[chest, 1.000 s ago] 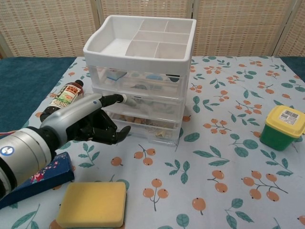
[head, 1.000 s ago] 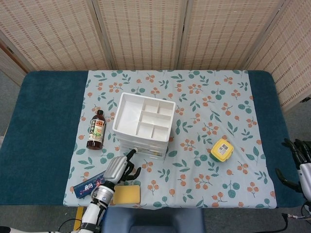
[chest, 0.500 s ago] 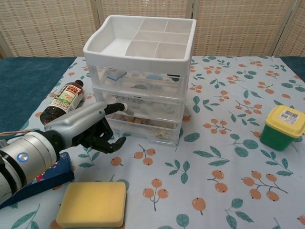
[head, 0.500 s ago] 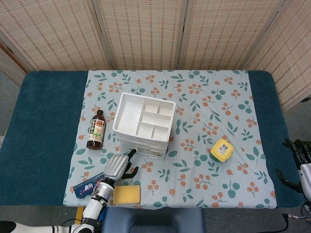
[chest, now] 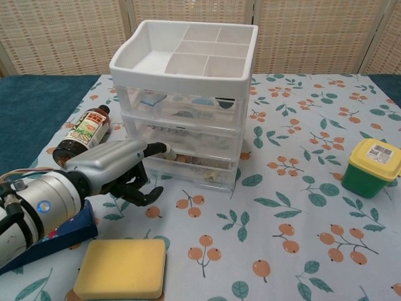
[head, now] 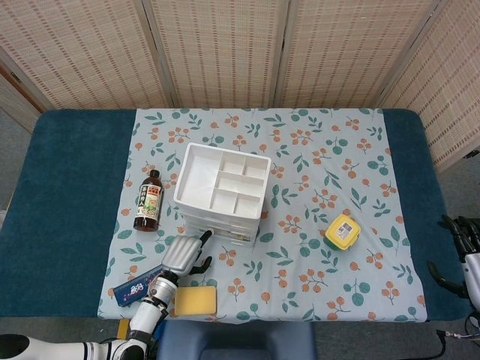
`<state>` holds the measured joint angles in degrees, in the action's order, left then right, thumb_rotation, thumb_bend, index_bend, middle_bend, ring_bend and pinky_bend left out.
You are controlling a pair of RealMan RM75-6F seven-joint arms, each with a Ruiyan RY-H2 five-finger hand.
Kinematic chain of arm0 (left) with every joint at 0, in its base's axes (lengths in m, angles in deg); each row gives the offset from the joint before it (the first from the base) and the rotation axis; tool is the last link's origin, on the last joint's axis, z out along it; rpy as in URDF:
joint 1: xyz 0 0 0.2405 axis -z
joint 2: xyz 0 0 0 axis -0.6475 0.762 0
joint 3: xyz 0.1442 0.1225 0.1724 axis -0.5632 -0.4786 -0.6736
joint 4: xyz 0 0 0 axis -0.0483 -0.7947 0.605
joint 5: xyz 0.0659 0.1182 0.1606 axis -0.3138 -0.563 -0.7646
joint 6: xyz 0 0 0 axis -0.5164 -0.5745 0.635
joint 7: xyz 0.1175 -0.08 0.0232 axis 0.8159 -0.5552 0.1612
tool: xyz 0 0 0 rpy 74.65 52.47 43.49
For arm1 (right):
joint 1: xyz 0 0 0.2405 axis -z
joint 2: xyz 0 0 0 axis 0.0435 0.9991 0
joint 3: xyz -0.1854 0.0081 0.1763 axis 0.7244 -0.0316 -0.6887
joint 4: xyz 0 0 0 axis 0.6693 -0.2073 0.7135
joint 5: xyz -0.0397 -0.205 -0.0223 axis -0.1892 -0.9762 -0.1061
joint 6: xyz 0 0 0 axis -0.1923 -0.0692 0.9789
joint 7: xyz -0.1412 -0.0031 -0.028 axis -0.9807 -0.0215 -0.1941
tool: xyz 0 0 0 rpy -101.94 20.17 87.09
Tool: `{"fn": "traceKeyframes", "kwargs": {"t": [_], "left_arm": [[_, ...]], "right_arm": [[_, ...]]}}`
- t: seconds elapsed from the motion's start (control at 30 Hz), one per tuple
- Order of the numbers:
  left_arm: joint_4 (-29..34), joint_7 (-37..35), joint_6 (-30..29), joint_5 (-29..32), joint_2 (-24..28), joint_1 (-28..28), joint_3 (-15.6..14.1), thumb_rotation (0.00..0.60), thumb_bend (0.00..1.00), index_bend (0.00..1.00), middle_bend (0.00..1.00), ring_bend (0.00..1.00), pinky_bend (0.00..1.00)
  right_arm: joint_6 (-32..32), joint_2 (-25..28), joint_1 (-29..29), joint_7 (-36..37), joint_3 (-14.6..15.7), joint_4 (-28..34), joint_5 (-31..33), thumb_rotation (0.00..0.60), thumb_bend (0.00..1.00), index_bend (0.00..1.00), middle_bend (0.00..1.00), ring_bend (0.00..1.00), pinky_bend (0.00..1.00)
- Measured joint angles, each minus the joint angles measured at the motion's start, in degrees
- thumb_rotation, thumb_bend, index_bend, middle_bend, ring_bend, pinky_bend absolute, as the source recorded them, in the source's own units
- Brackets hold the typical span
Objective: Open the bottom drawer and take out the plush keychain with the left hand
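The left hand [chest: 122, 169], fingers curled and holding nothing, points one fingertip at the bottom drawer [chest: 191, 168] front, just to its right; the right hand [head: 461, 251] is far away.

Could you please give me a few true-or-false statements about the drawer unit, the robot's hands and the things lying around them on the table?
1. The left hand reaches toward the front of the bottom drawer. True.
2. The bottom drawer is pulled fully out. False: it sits in the drawer unit, about flush with the drawers above.
3. The sauce bottle stands upright. False: it lies on its side, left of the unit.
4. The yellow sponge lies near the table's front edge, below the left hand in the chest view. True.
5. The right hand holds the yellow-lidded container. False: the hand is at the table's right edge, apart from it, holding nothing.
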<state>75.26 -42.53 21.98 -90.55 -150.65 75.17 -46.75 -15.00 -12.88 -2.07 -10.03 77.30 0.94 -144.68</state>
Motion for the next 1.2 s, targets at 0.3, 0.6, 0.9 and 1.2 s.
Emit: {"fn": "traceKeyframes", "kwargs": {"t": [0.3,0.6,0.9,1.2], "left_arm": [[-0.26,3.48,-0.68,-0.16,0.02,1.05,-0.86,0.600,0.42,0.26,0.92,1.00,1.00],[2.05,6.62,-1.83,-0.94,1.16,1.29,-2.24,0.600,0.42,0.34,0.92,1.00,1.00],[6.38,9.85,-2.18,-0.16,3.17,1.26,-3.76,0.600,0.42,0.37,0.92,1.00,1.00],[11.68,14.26,-2.26,1.71,5.90,1.62,-5.58,0.600,0.42,0.39,0.92,1.00,1.00]], "right_arm": [[0.17,-0.21,-0.05,0.48,-0.05,-0.47,0.08,0.600,0.35,0.01,0.19,0.10,0.05],[0.22,-0.42,-0.08,0.99,-0.07,-0.97,0.08,0.600,0.35,0.01,0.19,0.10,0.05],[0.11,-0.57,-0.01,1.53,-0.04,-1.45,0.00,0.600,0.35,0.01,0.19,0.10,0.05],[-0.11,-0.58,0.08,1.90,-0.03,-1.72,-0.10,0.600,0.35,0.01,0.19,0.10,0.05]]}}
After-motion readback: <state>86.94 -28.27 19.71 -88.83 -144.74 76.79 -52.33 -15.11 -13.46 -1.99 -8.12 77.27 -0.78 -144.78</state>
